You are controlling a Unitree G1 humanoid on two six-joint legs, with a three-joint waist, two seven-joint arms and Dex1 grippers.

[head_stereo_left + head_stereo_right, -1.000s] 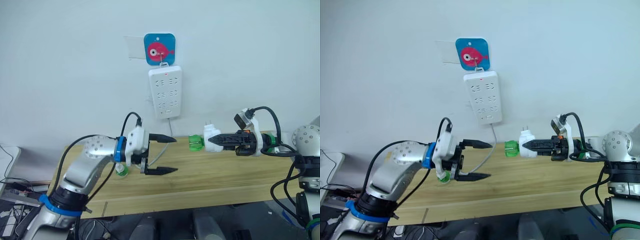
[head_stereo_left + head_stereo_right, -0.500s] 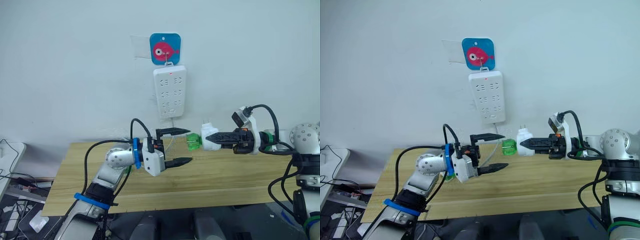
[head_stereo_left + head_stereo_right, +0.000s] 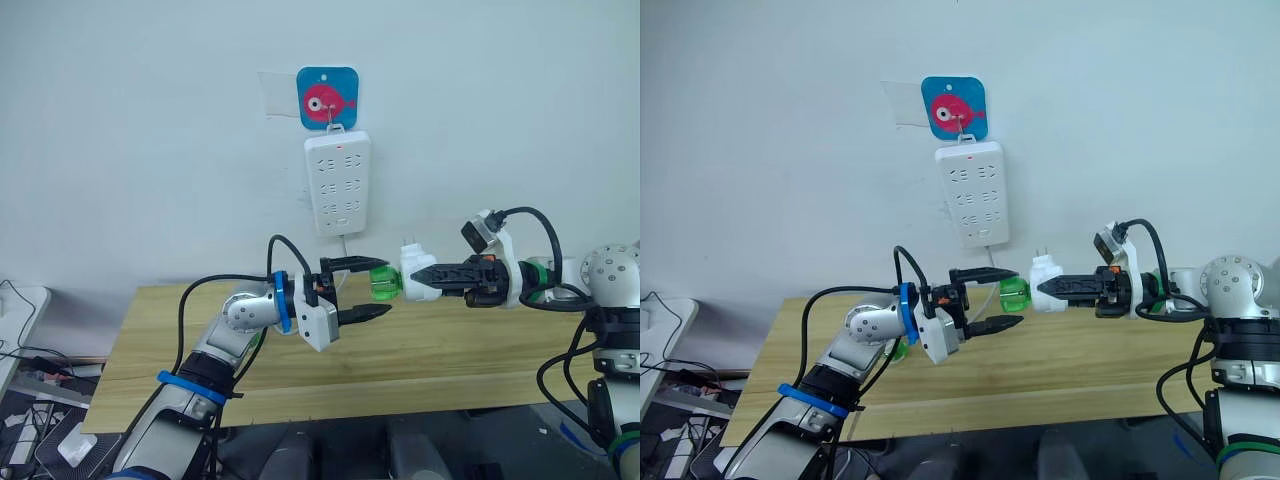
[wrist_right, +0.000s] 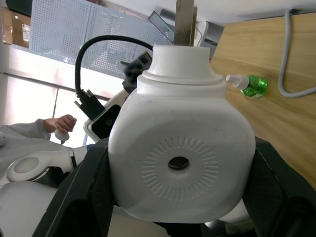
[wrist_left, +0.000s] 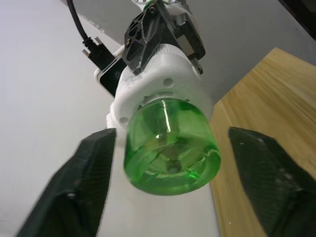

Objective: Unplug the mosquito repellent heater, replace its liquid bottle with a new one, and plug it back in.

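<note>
My right gripper [image 3: 420, 277] is shut on the mosquito repellent heater [image 3: 408, 287], a white unit held in the air above the table with its prongs pointing up. Its liquid bottle [image 3: 381, 283], green and translucent, sticks out of the heater toward my left arm. My left gripper [image 3: 383, 287] is open, one finger above the bottle and one below, with gaps on both sides in the left wrist view [image 5: 170, 148]. The new one [image 4: 249, 83], green with a whitish cap, stands on the table behind my left forearm [image 3: 898, 350].
A white power strip [image 3: 337, 185] hangs on the wall under a blue fish hook [image 3: 327, 98], its cable dropping to the wooden table [image 3: 450, 350]. A person's hand [image 4: 61, 123] shows in the right wrist view.
My left arm has swung from near the capped bottle toward the right, bringing its open fingers around the green bottle. The right gripper has kept the heater nearly still.
</note>
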